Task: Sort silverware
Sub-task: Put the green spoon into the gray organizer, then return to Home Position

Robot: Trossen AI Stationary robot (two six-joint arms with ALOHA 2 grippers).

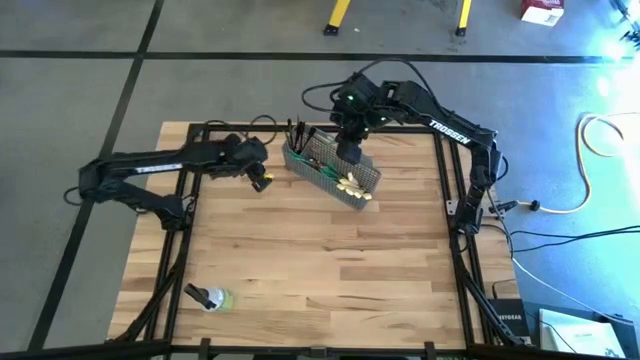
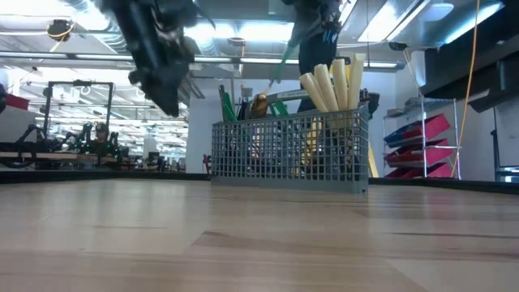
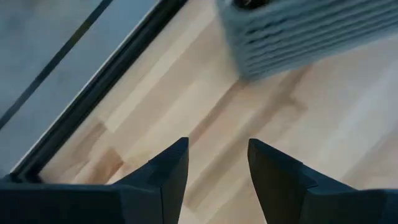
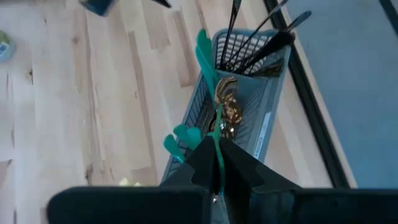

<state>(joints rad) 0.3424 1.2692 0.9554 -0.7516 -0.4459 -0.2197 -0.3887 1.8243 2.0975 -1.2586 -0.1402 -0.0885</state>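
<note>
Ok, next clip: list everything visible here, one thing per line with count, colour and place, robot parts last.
wire mesh basket: one, grey, far middle of the table.
knives: a bunch, count unclear, cream handles up, at one end of the basket.
gold spoons: a cluster, shiny gold, middle compartment.
forks: several, dark, end compartment opposite the knives.
green plastic utensils: a few, green, standing in the basket.
small object: one, green and dark, near left corner of the table; type unclear.
table: one, light wood.
left gripper: open, empty, above the table left of the basket.
right gripper: shut, over the basket.
</note>
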